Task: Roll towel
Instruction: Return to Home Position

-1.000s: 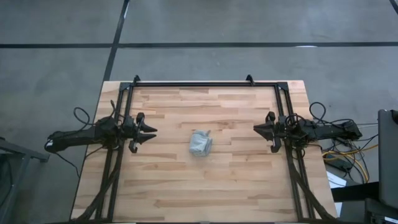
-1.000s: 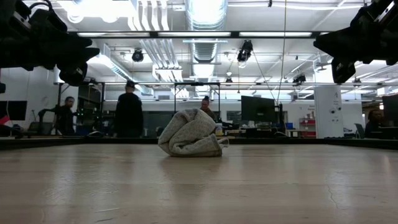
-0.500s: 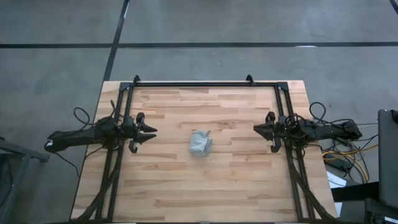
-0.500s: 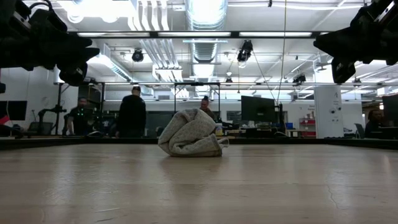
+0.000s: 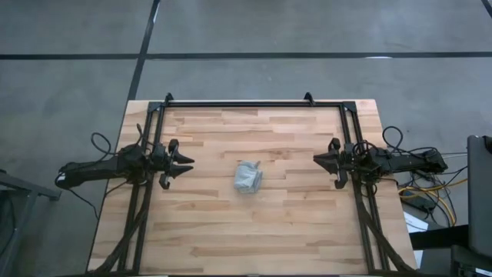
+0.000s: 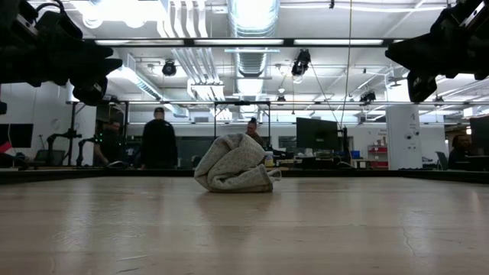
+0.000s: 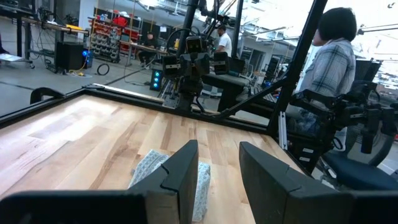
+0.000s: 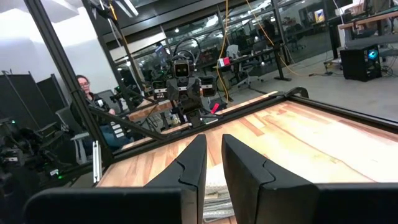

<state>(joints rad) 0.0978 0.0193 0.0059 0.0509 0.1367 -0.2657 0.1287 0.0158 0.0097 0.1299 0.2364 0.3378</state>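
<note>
Only one towel (image 5: pixel 247 177) is on the table (image 5: pixel 292 231). It lies as a single rumpled, rolled-up bundle near the middle of the wooden top, touching neither arm. Two arms are in view, one at each side edge, and both hang clear of the surface in the low view. The left gripper (image 5: pixel 189 165) points at the towel from well apart, its two fingers (image 7: pixel 183 174) spread with a clear gap and nothing between them. The right gripper (image 5: pixel 317 161) faces the towel from the opposite side, likewise well apart. Its two fingers (image 8: pixel 193 168) are parted by only a narrow slit and hold nothing. One black frame (image 5: pixel 238 104) borders the table. Beyond it, at least two people (image 6: pixel 159 139) stand in the room.
</note>
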